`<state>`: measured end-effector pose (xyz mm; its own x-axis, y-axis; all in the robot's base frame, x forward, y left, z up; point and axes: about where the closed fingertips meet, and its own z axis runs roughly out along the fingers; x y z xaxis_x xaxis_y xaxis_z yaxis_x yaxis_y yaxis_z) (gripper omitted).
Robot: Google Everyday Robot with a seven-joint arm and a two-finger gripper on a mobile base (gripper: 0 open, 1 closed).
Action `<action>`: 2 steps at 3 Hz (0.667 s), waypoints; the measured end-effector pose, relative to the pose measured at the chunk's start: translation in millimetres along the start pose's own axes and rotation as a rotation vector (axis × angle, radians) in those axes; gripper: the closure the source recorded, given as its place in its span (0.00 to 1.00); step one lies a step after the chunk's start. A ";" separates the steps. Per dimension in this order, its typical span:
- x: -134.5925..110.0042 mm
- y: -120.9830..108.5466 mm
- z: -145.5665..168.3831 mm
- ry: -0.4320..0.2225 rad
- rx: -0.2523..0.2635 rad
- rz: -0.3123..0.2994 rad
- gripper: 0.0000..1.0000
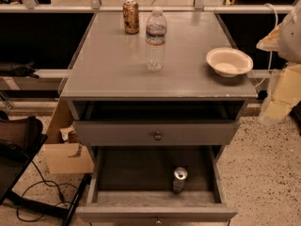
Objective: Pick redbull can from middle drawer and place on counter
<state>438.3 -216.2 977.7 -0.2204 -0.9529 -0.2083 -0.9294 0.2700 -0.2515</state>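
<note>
We're looking down on the middle drawer (155, 213), pulled well out twd us, low front panel nearest. The redbull can (179, 179) is standing upright on the dark floor, long axis vertical, shiny top facing up. It's sitting right of centre and nearer the front panel than the back. It's standing apart from both side walls, w/ more floor showing on its left than its right.

Just behind, the upper drawer (157, 134) w/ its round knob is jutting out a little and overhanging the back of the middle drawer.

Above that, the counter (108, 76) is showing bare grey across its front and left. A white bowl (229, 61) is sitting near the right edge, a water bottle (155, 39) is standing around mid-depth, and a brown can (130, 17) is standing close to the far edge.

The gripper (281, 98) is hanging off the counter's right edge, well apart from the can. We can't make out whether it's gaping or closed.
</note>
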 end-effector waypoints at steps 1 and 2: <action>0.0 0.0 0.1 0.000 0.000 0.000 0.00; 5.2 9.2 17.2 -0.016 0.008 0.033 0.00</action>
<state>433.6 -216.3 958.1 -0.2466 -0.9411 -0.2313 -0.9193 0.3028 -0.2516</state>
